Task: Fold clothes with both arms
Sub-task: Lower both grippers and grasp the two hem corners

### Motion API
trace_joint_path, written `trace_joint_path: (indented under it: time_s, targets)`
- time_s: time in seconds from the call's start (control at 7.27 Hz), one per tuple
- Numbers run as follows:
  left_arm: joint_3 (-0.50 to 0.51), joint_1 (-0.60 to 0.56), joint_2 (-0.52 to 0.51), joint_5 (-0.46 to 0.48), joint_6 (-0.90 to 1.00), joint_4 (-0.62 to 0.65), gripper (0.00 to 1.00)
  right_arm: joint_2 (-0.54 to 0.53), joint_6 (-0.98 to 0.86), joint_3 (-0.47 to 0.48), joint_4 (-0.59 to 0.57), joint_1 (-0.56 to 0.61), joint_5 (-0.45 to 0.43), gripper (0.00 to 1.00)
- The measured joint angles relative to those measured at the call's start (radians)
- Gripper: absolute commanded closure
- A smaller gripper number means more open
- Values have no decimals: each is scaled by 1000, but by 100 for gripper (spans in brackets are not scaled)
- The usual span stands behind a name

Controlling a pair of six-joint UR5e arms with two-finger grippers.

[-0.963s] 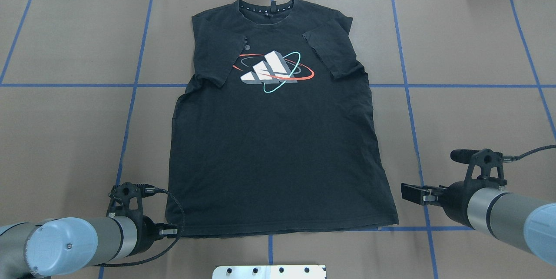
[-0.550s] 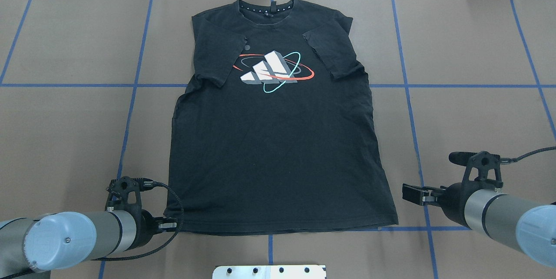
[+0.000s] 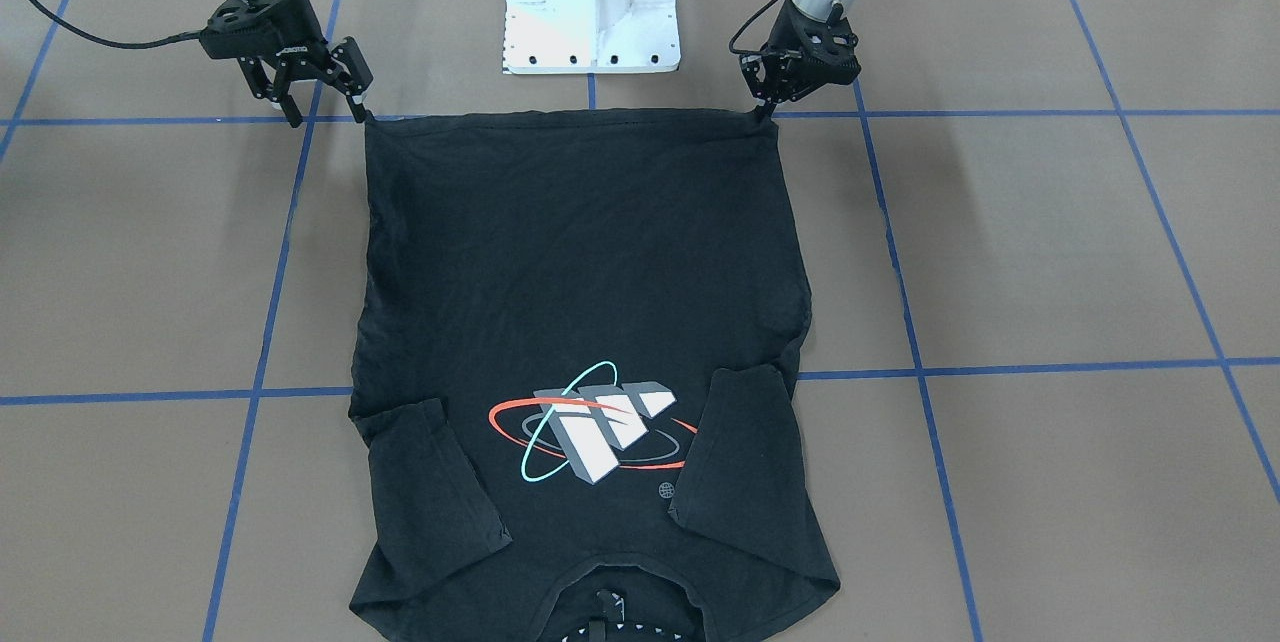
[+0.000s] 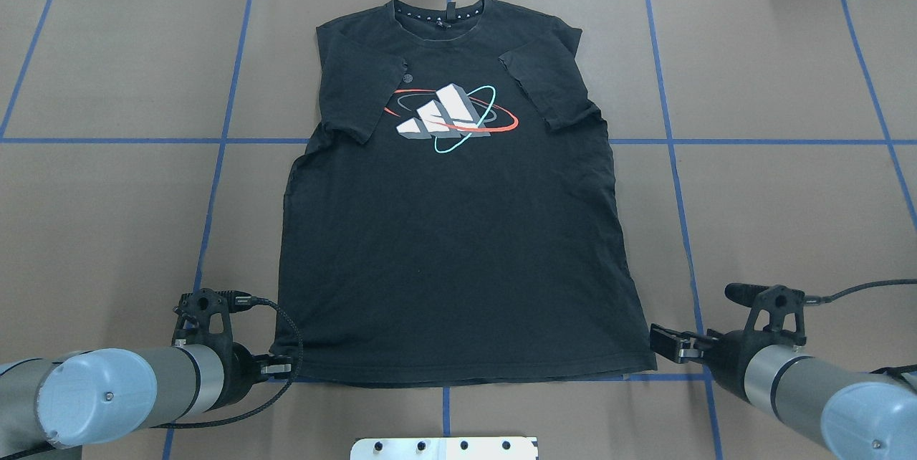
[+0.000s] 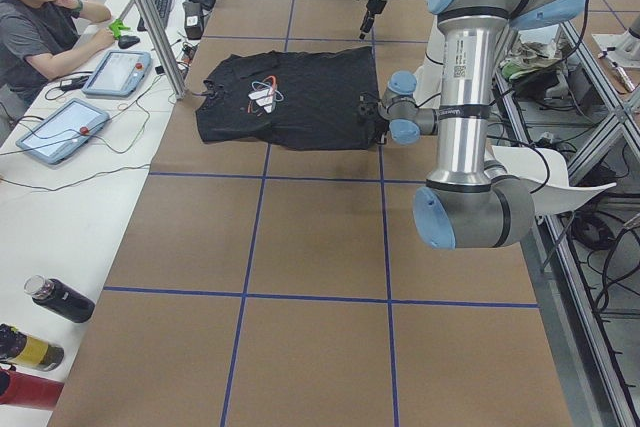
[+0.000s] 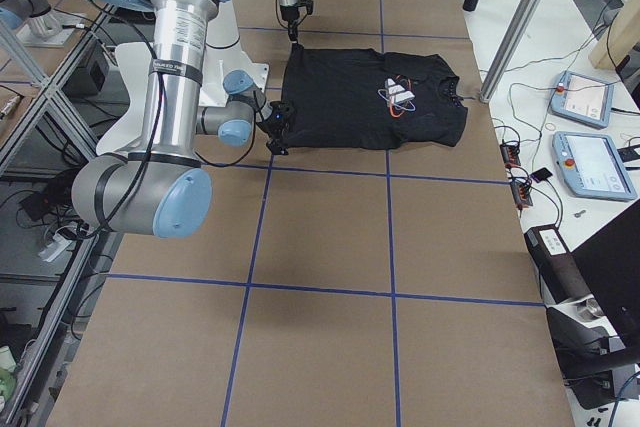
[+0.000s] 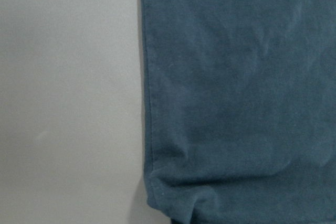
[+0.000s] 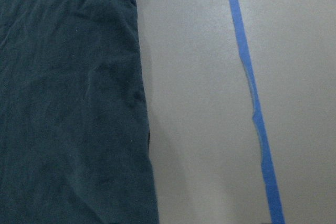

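T-shirt (image 4: 458,245) flat, left hand (image 3: 766,110) tight on one hem corner, right hand (image 3: 325,107) wide beside the other, white pedestal (image 3: 592,12) near.

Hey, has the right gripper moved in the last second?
Yes. In the overhead view the right gripper has come toward the robot and slightly left, closer to the tape line and the shirt hem corner.

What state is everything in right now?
Shirt, flat, graphic up, sleeves folded in, body not yet folded.
Left claw, shut on the shirt's hem corner.
Right claw, open at the other hem corner, not gripping.
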Motion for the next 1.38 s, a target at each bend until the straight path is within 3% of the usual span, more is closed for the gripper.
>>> trace_joint_path:
  time_s: [0.14,0.55,1.1,1.24,1.38]
  targets:
    - [-1,1,0,17,0,0,100,31,6,-23,4,-15,-17,24]
    - [-2,1,0,35,-1,0,100,75,24,-68,-1,-41,-43,60]
    - [-2,0,3,36,-2,1,100,75,45,-66,-24,-77,-54,62]
    - [-2,1,3,36,-3,1,100,74,46,-66,-25,-86,-55,69]
    - [-2,1,3,36,-3,1,100,72,47,-65,-25,-93,-56,92]
